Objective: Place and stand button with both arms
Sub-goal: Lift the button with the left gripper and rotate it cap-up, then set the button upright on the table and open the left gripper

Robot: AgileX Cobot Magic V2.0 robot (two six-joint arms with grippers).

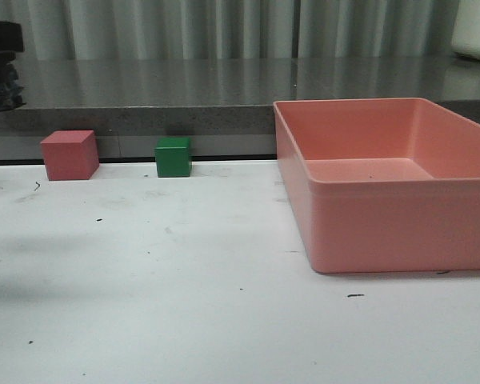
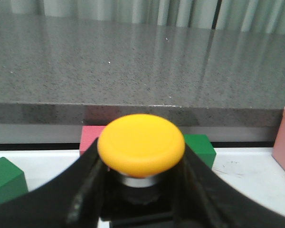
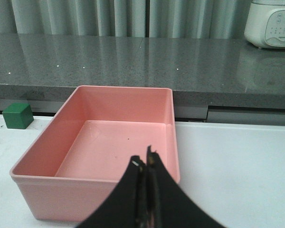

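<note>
In the left wrist view my left gripper is shut on the button. Its round yellow cap faces the camera, with the silvery collar and black base below it between the two black fingers. In the right wrist view my right gripper is shut and empty, above the near wall of the pink bin. Part of the left gripper shows at the left edge of the front view, but neither the right gripper nor the button does.
The pink bin stands at the table's right. A red cube and a green cube sit at the table's far edge, below a grey counter. Another green cube lies left of the left gripper. A white appliance stands on the counter.
</note>
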